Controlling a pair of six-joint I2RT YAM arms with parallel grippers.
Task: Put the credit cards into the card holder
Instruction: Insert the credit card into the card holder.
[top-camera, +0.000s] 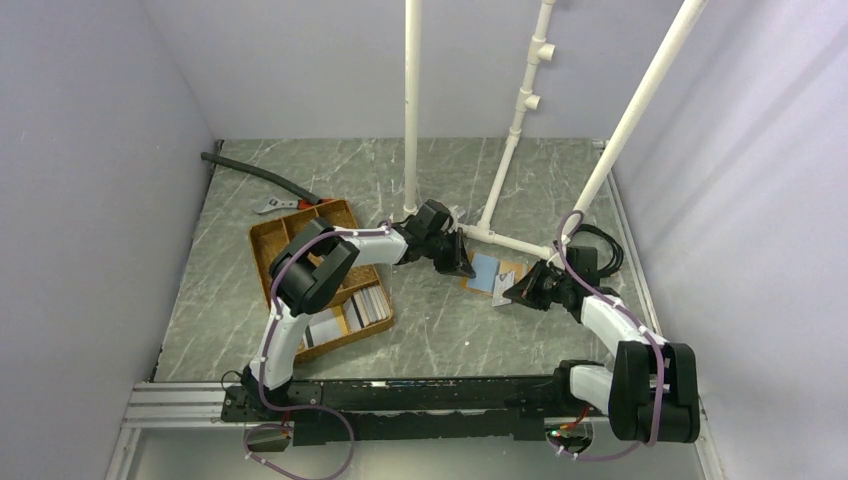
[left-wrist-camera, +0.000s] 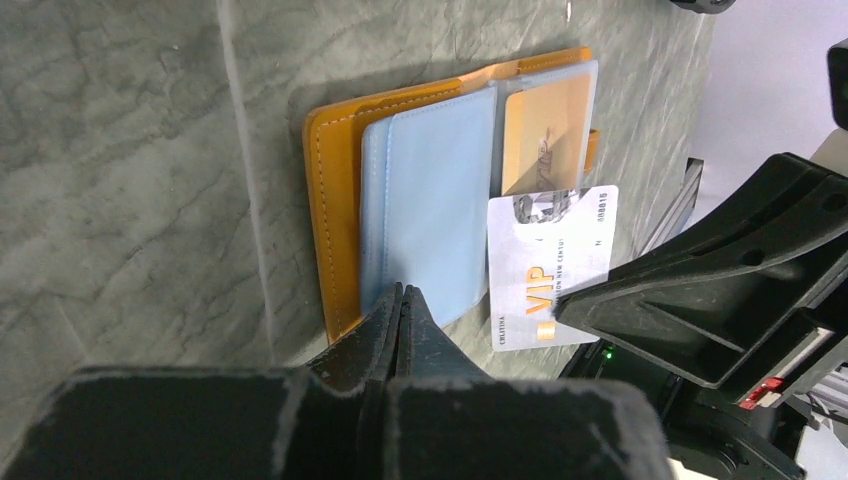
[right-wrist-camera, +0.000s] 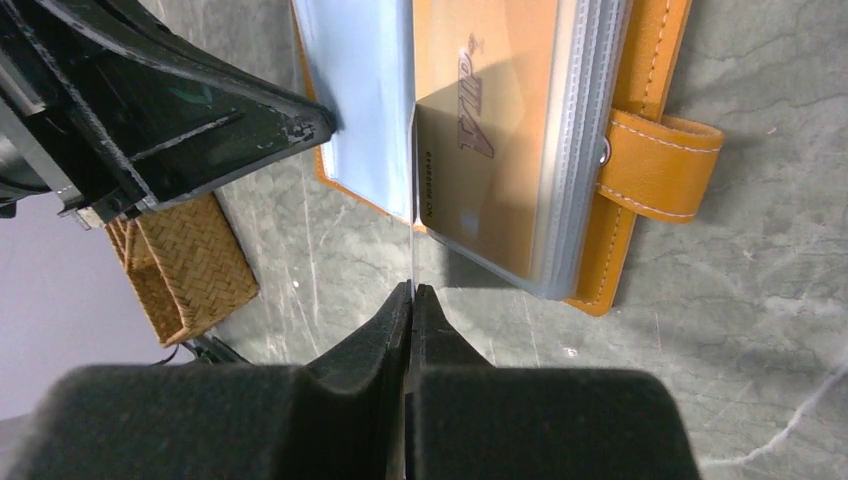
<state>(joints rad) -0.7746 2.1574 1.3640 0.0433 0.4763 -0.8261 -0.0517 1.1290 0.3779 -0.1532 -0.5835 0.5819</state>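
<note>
Card holder open flat, centre of table, gold card in clear pocket | white VIP card at that pocket's edge, pinched in R gripper | L gripper closed, tips on lt-blue sleeve | spare cards in woven tray, left side.

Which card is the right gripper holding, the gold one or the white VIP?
The white VIP card: it is pinched by one edge in the right gripper. The gold card is already tucked inside the card holder, with no gripper on it.
</note>
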